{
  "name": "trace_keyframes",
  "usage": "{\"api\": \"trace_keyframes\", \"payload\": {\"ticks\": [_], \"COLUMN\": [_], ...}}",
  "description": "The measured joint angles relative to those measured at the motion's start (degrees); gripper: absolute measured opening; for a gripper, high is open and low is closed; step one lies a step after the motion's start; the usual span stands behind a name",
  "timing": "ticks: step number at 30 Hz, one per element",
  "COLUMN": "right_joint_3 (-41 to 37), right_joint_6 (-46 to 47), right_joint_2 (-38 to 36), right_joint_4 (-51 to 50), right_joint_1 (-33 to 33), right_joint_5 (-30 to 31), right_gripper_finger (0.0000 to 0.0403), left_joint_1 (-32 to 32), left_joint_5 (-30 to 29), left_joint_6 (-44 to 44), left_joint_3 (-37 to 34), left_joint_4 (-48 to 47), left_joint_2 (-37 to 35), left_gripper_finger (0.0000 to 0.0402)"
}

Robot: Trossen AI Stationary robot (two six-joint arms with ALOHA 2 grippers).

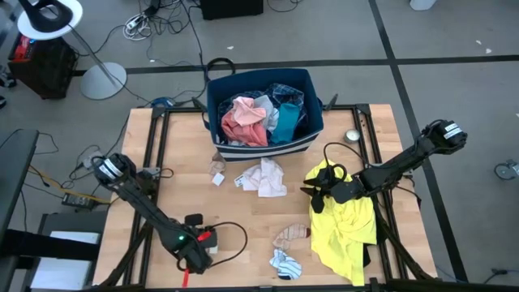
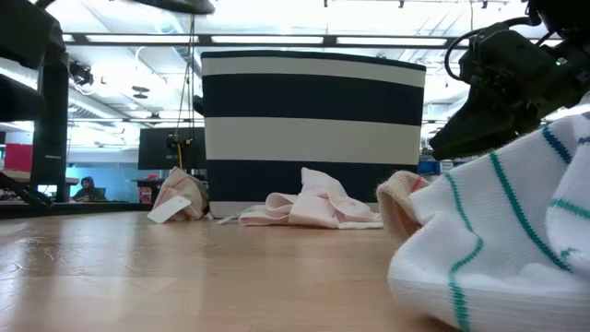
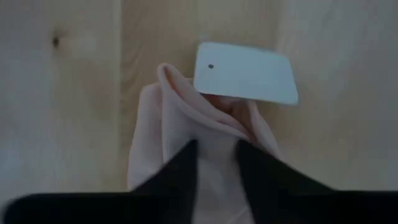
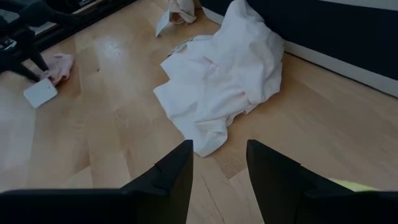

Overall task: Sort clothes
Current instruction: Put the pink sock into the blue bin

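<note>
1. Far left, we see the left gripper point(image 1: 195, 253) low over the table point(image 1: 243, 212), right above a small pink piece point(image 3: 166, 115) with a white tag point(image 3: 245, 73). We cannot tell if this hand is squeezing the cloth or has let it go. If it lifts now with only a tiny bit of cloth caught, we think the piece could slip out and drop. It might also catch the tag alone.
2. In the middle, at the back, stands the blue bin point(image 1: 268, 148). Pink clothes point(image 1: 246, 122) and other pieces lie inside it. We think a piece dropped at the edge could hang over the rim and slide back out.
3. Just in front of the bin lies a white piece point(image 1: 266, 178), crumpled on the wood. Crumpled cloth is easier to pinch, but a hand could still come up with nothing.
4. Nearer the front lies a striped sock point(image 1: 285, 264), beside a beige piece.
5. On the right, the right gripper point(image 1: 316, 195) hangs at the top edge of the yellow shirt point(image 1: 349, 227). Its fingers point(image 4: 174, 171) are apart and hold nothing. They point toward the white piece. The yellow shirt is big and floppy, so we think it could drag along or snag the arm.
</note>
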Motion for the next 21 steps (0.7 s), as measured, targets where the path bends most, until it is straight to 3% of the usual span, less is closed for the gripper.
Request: {"api": "trace_keyframes", "payload": {"ticks": [2,4,9,21], "right_joint_3": [0.0,0.0,0.0,0.0], "right_joint_6": [0.0,0.0,0.0,0.0], "right_joint_2": [0.0,0.0,0.0,0.0], "right_joint_4": [0.0,0.0,0.0,0.0], "right_joint_1": [0.0,0.0,0.0,0.0], "right_joint_5": [0.0,0.0,0.0,0.0], "right_gripper_finger": [0.015,0.015,0.015,0.015], "left_joint_1": [0.2,0.6,1.6,3.9], "left_joint_5": [0.0,-0.2,-4.2,-18.8], "left_joint_6": [2.4,3.4,3.3,-4.8], "left_joint_3": [-0.1,-0.1,-0.1,0.3], "left_joint_4": [-2.1,-4.8,-13.1,-27.0], "left_joint_2": [-0.4,-1.2,-5.3,-23.9], "left_gripper_finger": [0.0049,0.0015,0.0003,0.0001]}}
